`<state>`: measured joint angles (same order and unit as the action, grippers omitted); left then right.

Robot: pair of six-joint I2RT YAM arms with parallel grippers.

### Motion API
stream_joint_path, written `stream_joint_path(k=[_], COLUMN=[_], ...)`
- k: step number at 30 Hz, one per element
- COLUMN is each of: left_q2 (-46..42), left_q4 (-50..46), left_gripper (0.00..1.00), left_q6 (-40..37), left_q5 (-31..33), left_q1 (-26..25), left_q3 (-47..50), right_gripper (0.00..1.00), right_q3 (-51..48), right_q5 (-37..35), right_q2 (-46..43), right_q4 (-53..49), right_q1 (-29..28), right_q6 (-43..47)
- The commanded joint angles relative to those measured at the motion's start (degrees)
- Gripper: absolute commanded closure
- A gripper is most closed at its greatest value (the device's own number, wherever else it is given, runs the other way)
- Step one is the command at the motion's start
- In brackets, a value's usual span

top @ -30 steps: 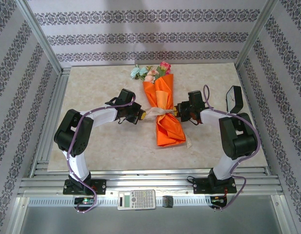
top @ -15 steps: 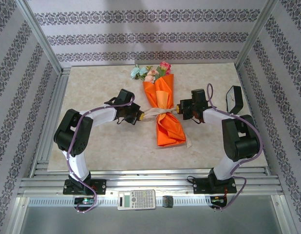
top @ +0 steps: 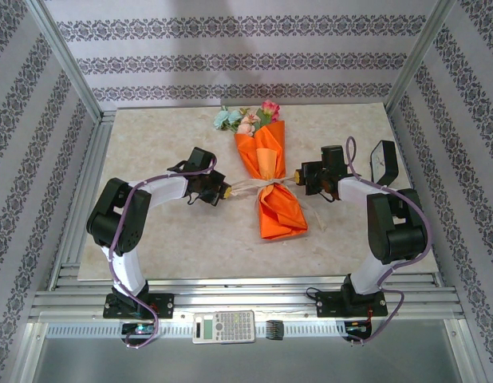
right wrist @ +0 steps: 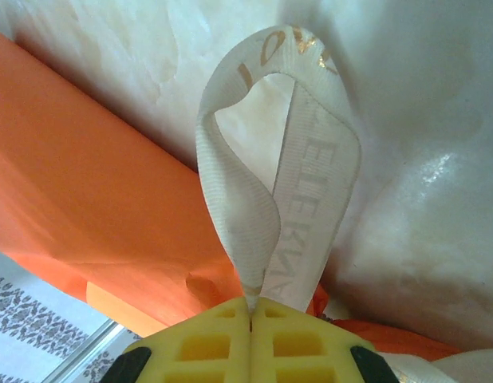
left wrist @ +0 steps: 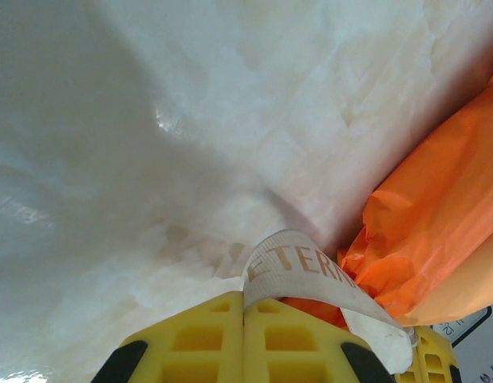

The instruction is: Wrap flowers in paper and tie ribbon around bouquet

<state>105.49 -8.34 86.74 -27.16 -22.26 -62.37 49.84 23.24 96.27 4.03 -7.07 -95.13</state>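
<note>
The bouquet [top: 269,179] lies on the table, an orange paper cone with pink, red and pale blue flowers [top: 245,118] at its far end. A beige ribbon [top: 262,186] cinches its waist. My left gripper [top: 228,191] is shut on the ribbon's left end [left wrist: 298,267], just left of the paper [left wrist: 430,231]. My right gripper [top: 297,177] is shut on a looped right end of the ribbon [right wrist: 274,191], beside the orange paper [right wrist: 95,207]. Both ends are drawn out sideways from the cone.
A black stand-like object [top: 383,162] sits at the right of the marble tabletop [top: 167,136], close to my right arm. A calculator [top: 223,325] and a small black piece [top: 276,328] lie on the front rail. Patterned walls enclose the table.
Both grippers have drawn apart, left going left and right going right, pulling the ribbon ends outward. The cone's waist has narrowed and its lower part shifted slightly.
</note>
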Motion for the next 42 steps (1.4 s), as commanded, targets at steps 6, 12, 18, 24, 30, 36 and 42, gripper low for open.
stream_joint_path(k=[6,12,18,24,30,36,42], left_q2=[-0.82,-1.76,-2.16,-2.24,-2.68,-2.84,-2.83], left_q4=[-1.15,-0.88,-0.86,-0.64,-0.37,0.18,0.15], left_gripper=[1.0,1.0,1.0,1.0,1.0,1.0,1.0], left_q6=[-0.34,-0.66,-0.91,-0.93,-1.03,-0.82,-0.83], left_q5=[1.06,1.23,1.12,0.97,0.81,0.76,0.52], left_q1=[2.0,3.34,4.58,5.28,6.39,6.88,7.03], left_q3=[3.46,4.97,5.45,5.74,6.54,7.04,7.06], right_gripper=[1.0,1.0,1.0,1.0,1.0,1.0,1.0], right_q3=[-1.44,-1.9,-1.48,-0.39,-0.14,0.52,0.07], right_q5=[-1.08,-1.14,-1.27,-1.41,-1.58,-1.54,-2.51], right_q2=[-1.06,-1.06,-0.45,0.07,0.32,0.93,0.27], right_q4=[-1.26,-1.37,-1.22,-1.4,-0.8,-0.7,-1.49], right_q1=[3.15,4.12,4.91,5.74,6.98,7.07,7.15], right_q6=[3.0,3.79,4.21,5.21,5.38,5.67,5.72])
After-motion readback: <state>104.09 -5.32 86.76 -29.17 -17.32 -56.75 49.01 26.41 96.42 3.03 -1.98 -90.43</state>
